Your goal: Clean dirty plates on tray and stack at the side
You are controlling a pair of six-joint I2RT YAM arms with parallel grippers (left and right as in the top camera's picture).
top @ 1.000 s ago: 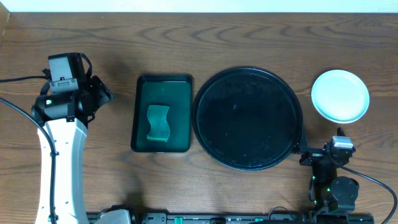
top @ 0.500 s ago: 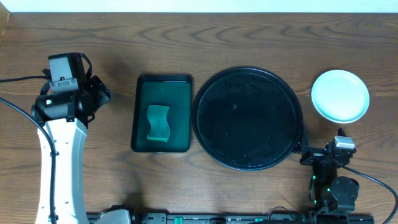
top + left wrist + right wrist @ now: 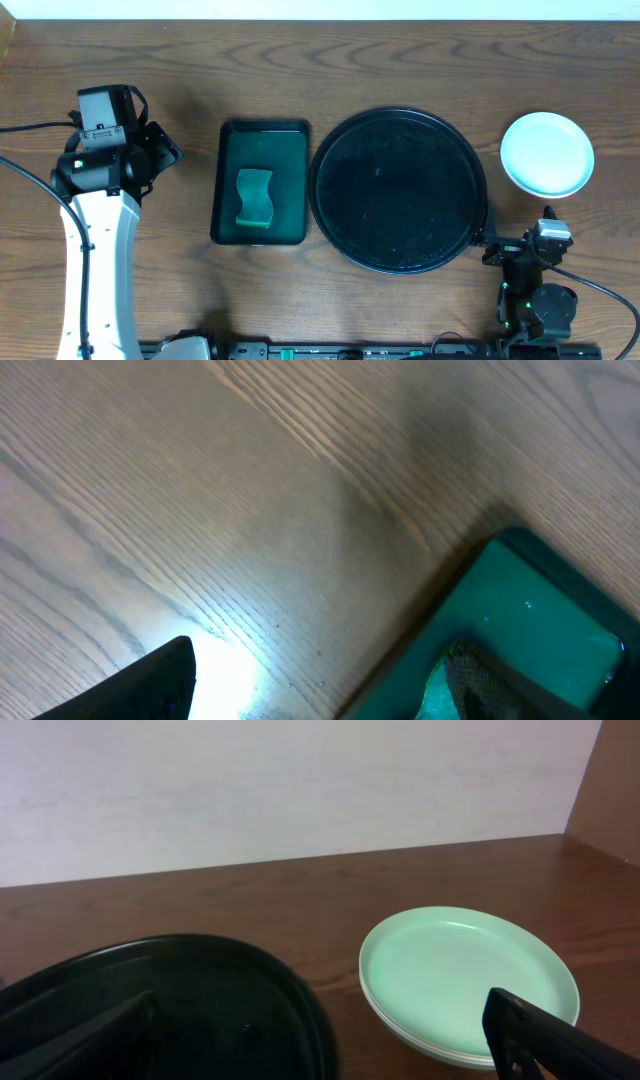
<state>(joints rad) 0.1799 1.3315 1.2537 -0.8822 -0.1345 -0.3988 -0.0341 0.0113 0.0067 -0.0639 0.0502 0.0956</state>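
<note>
The plates (image 3: 546, 153) sit stacked beside the tray (image 3: 400, 190)
They lie ahead and right of the open right claw (image 3: 320, 1050) (the nearer one); the left claw (image 3: 158, 155), open too, is far off.

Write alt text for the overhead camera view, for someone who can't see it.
A large round black tray sits bare on a wooden table, with pale plates stacked to its right. Left of it, a green rectangular tray holds a sponge.
</note>
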